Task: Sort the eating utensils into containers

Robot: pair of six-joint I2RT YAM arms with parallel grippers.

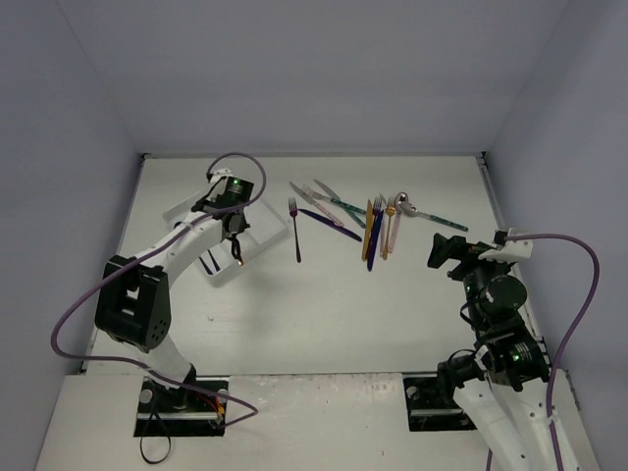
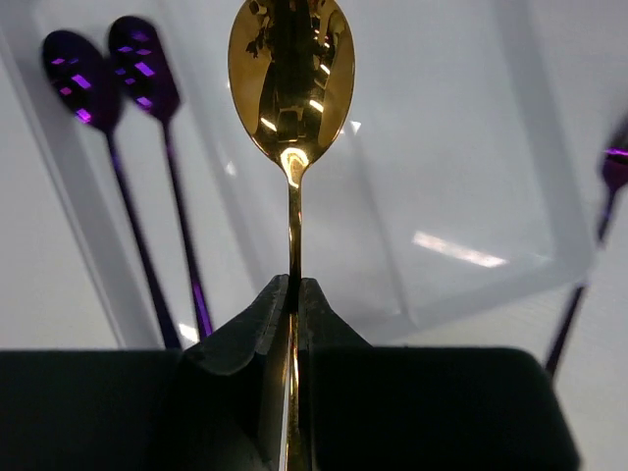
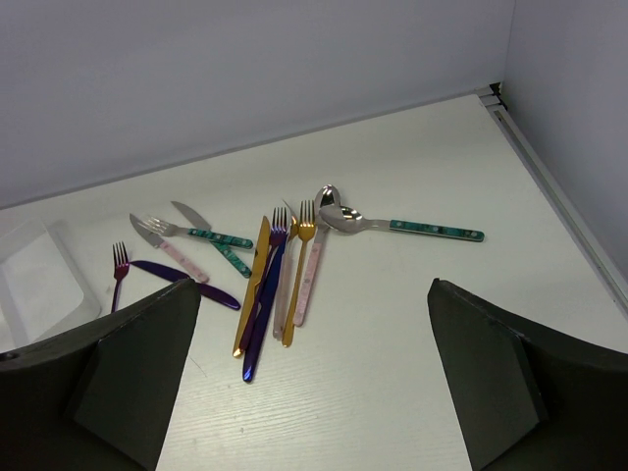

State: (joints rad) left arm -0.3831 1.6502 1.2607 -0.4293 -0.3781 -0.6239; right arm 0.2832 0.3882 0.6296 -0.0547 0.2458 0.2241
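Note:
My left gripper is shut on the handle of a gold spoon, which hangs bowl-down over the white tray. Two purple spoons lie in the tray's left compartment. In the top view the left gripper hovers over the tray at the left. The other utensils lie loose on the table: a purple fork, purple knife, gold knife, dark blue fork, gold fork and teal-handled spoon. My right gripper stands open, short of this pile.
A teal-handled fork, a teal-handled knife and pink-handled pieces lie in the same spread. The pile sits mid-table between the arms. Grey walls close off the back and both sides. A purple utensil lies just outside the tray.

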